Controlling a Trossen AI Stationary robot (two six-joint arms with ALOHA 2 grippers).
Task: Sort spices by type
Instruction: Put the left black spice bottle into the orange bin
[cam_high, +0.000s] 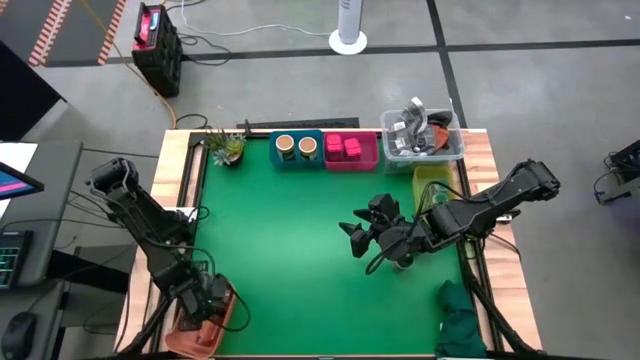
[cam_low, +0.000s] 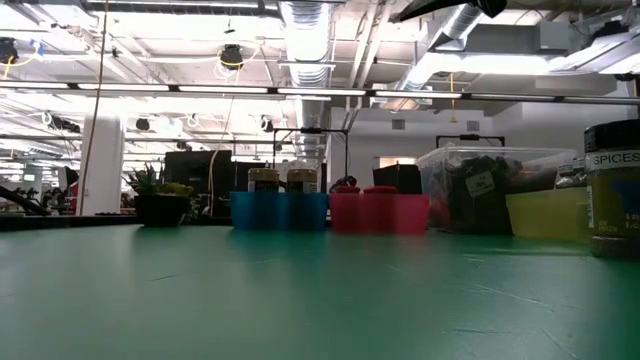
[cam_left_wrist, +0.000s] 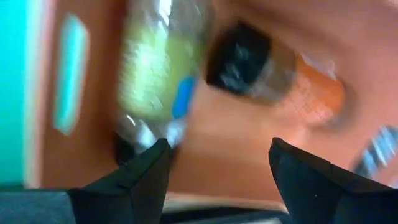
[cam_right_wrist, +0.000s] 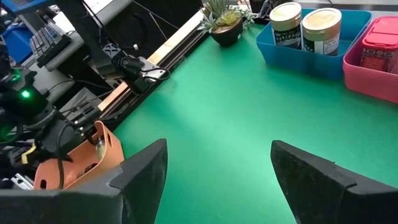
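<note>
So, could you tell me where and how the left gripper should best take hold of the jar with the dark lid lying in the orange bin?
Grip the dark-lidded jar across its round body, just behind the lid. It lies on its side in the orange bin, so come straight down from above with the left gripper, fingers open either side.

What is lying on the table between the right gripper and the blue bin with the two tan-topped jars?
Nothing: in the high view only bare green mat lies between the right gripper and the blue bin holding the tan-topped jars. The right wrist view shows the same.
</note>
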